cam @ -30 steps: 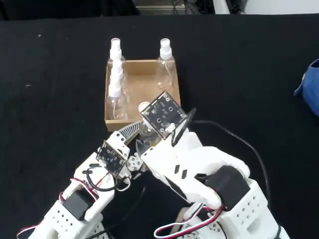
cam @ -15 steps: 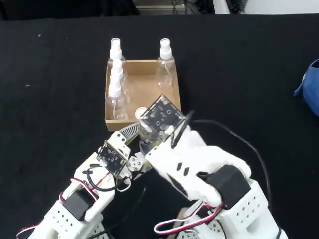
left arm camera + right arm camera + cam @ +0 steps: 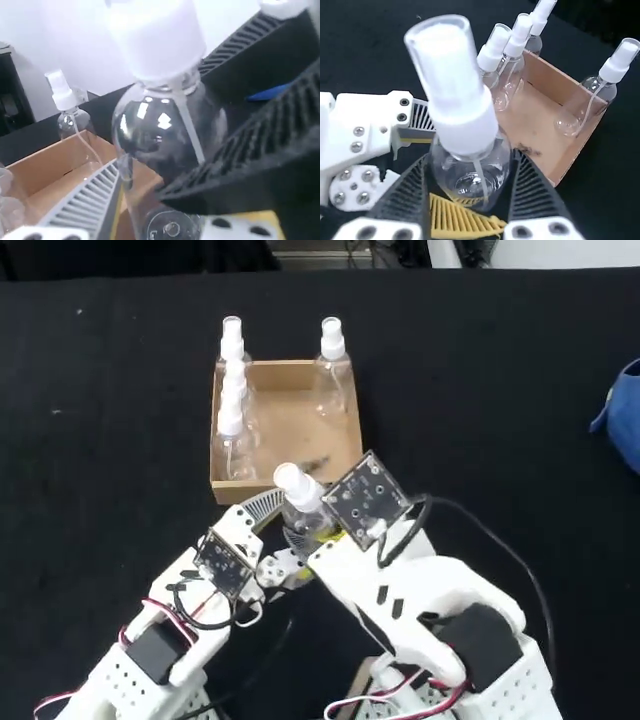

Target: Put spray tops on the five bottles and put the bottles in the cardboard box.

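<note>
2 grippers share 1 bottle (image 3: 467, 175) just in front of the cardboard box (image 3: 290, 368). The right gripper (image 3: 470, 160) has its black ribbed fingers (image 3: 407, 200) a little apart, pressed against either side of the clear round body. The left gripper (image 3: 278, 523) is opening to let go of it lower down, with 1 grey and 1 yellow ribbed finger. The bottle is held at a tilt, glossy and transparent, with a white cylindrical spray top (image 3: 452, 85) on its neck and a thin tube inside. 4 other bottles (image 3: 332, 370), all capped, stand in the shallow brown box.
</note>
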`<action>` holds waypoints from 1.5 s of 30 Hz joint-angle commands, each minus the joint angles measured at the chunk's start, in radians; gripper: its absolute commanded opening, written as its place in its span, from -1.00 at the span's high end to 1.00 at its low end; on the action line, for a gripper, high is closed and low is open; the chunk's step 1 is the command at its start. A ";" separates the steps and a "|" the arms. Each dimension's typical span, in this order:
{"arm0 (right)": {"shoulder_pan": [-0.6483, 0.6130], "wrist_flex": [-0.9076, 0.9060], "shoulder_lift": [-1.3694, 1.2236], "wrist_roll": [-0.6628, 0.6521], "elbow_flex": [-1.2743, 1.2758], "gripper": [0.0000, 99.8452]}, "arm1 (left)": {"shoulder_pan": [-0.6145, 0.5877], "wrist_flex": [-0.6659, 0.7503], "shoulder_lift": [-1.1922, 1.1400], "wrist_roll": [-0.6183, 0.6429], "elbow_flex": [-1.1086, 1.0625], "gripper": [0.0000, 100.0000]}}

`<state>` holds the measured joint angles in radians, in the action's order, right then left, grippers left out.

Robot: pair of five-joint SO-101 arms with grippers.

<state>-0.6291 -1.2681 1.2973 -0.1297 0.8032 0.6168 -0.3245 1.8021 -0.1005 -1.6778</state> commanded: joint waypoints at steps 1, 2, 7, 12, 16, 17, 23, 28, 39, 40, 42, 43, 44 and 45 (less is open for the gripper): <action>0.021 0.060 0.016 -0.015 0.002 0.98 | 0.001 0.014 0.008 0.003 -0.021 0.59; 0.043 0.063 0.015 -0.015 0.002 0.98 | -0.001 0.014 0.011 0.003 -0.021 0.60; 0.215 0.129 0.015 -0.009 0.007 0.98 | -0.074 0.014 0.012 0.002 -0.016 0.62; 0.304 0.250 0.015 -0.009 0.074 0.98 | -0.140 -0.058 0.012 0.008 0.061 0.62; 0.350 0.420 0.015 -0.006 0.174 0.98 | -0.140 -0.269 0.012 0.009 0.171 0.62; 0.350 0.463 0.015 0.000 0.202 0.98 | -0.139 -0.311 0.012 0.009 0.189 0.62; 0.351 0.700 -0.001 0.095 0.320 0.98 | -0.015 -0.351 0.012 0.003 0.134 0.63; 0.353 0.815 -0.199 0.112 0.303 0.98 | 0.039 -0.186 0.012 0.006 -0.021 0.96; 0.436 0.842 -0.693 0.112 0.071 0.98 | 0.044 -0.192 0.003 0.164 -0.022 0.94; 0.436 0.844 -0.719 0.112 0.065 0.98 | 0.044 -0.192 0.003 0.164 -0.022 0.94; 0.436 0.864 -0.768 0.114 0.062 0.98 | 0.044 -0.192 0.003 0.163 -0.022 0.94; 0.436 0.898 -0.788 0.117 0.068 0.98 | 0.044 -0.192 0.003 0.163 -0.022 0.94; 0.439 0.925 -0.812 0.132 0.068 0.98 | 0.044 -0.192 0.003 0.163 -0.022 0.94; 0.442 0.945 -0.832 0.147 0.068 0.98 | 0.044 -0.192 0.003 0.163 -0.022 0.94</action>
<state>-0.2163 -0.3982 0.4933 -0.0146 0.9321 0.6490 -0.5347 1.8021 0.0529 -1.6778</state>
